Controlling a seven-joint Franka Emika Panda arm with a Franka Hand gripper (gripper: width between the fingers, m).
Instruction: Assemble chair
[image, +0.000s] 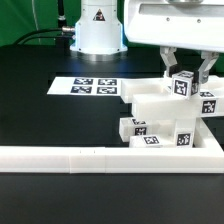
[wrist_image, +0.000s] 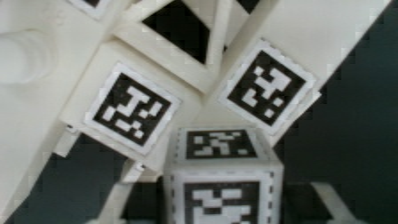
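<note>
The chair parts are chunky white tagged pieces piled at the exterior view's right: a flat slab (image: 150, 103) with posts and bars (image: 160, 135) in front of it. My gripper (image: 186, 80) hangs over the pile, shut on a short square white post (image: 182, 86) and holding it upright against the pile's top. In the wrist view the post (wrist_image: 222, 175) stands between my fingers (wrist_image: 125, 195) with a tag on its top and one on its side. Behind it slanted chair bars (wrist_image: 196, 60) carry two large tags. Whether the post's base rests on anything is hidden.
The long white L-shaped border rail (image: 90, 156) runs along the front and up the right side behind the pile. The marker board (image: 95, 87) lies flat at centre left. The robot base (image: 95, 30) stands at the back.
</note>
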